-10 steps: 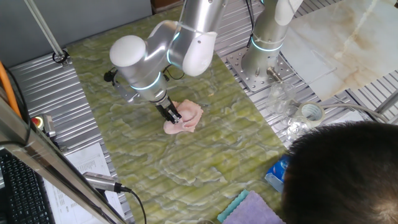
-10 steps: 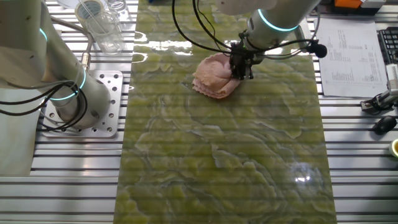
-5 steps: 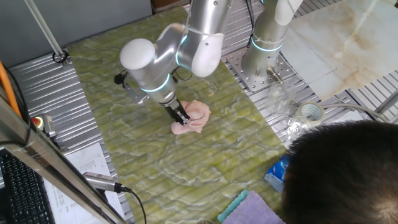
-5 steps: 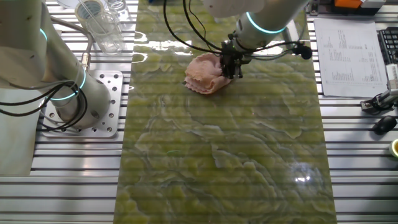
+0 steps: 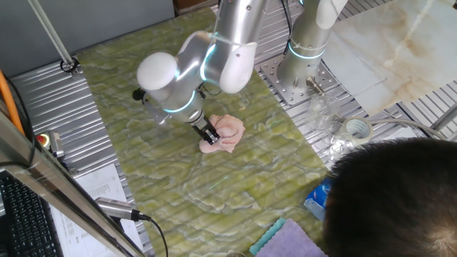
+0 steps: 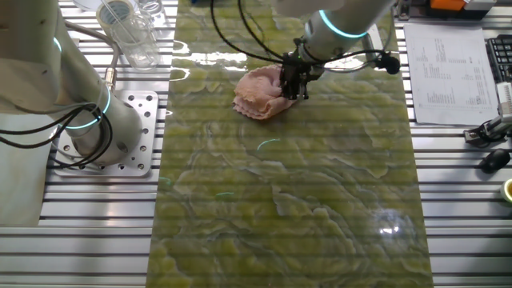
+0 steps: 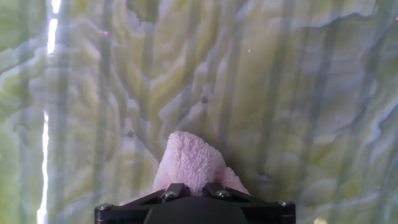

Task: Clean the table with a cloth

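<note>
The pale pink cloth [image 5: 223, 133] lies bunched on the yellow-green marbled table [image 5: 164, 178]. My gripper [image 5: 209, 135] points down at the cloth's left side and is shut on it, pressing it against the table. In the other fixed view the cloth [image 6: 258, 93] sits near the table's [image 6: 288, 208] far end with the gripper [image 6: 293, 85] clamped on its right edge. In the hand view a fold of the cloth [image 7: 189, 165] bulges out from between the two fingers [image 7: 175, 190], with the table [image 7: 280, 93] filling the rest of the picture.
A second arm's base [image 5: 300, 68] is bolted beside the table. Clear glass cups [image 6: 128, 32] and a tape roll [image 5: 355, 130] stand on the ribbed metal. A lavender-and-teal fluffy cloth [image 5: 285, 239] lies at the near end. A person's head [image 5: 400, 200] fills the lower right. Papers [image 6: 448, 72] lie off the table.
The gripper has dragged the pink cloth across the table, to the right in one fixed view and to the left and slightly up in the other. Its grip has not changed.
</note>
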{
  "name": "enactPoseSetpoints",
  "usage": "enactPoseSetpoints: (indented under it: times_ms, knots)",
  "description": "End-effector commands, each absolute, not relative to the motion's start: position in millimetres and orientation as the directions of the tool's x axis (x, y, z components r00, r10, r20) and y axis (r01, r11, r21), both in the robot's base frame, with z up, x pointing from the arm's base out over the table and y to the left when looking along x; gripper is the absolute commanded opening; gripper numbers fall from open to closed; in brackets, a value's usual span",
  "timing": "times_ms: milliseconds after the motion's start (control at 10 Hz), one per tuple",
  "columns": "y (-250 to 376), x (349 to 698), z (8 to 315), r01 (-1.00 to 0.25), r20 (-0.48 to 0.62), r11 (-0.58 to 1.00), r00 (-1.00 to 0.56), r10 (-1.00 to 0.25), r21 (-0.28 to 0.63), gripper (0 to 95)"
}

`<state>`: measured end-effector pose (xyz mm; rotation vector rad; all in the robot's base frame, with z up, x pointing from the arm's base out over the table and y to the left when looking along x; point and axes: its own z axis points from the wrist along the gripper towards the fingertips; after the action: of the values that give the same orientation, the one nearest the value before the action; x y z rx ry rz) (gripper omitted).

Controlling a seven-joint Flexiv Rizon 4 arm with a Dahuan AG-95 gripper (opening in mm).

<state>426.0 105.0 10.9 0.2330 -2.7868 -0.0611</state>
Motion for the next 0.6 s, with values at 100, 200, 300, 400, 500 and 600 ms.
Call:
enactPoseSetpoints:
  times_ms: [100,200,300,400,500,600]
  knots:
    - [102.3,421.2,7.4,-0.167,0.348,0.985,-0.921,-0.175,0.052,0.0]
    - [101.8,421.9,10.2,-0.169,0.352,0.984,-0.919,-0.177,0.055,0.0]
    - [101.2,423.3,14.4,-0.171,0.352,0.984,-0.919,-0.18,0.058,0.0]
    - [100.5,425.7,22.4,-0.175,0.347,0.982,-0.919,-0.187,0.064,0.0]
    - [99.9,425.5,23.5,-0.18,0.345,0.982,-0.92,-0.189,0.058,0.0]
    - [97.5,422.6,21.8,-0.186,0.328,0.981,-0.924,-0.195,0.057,0.0]
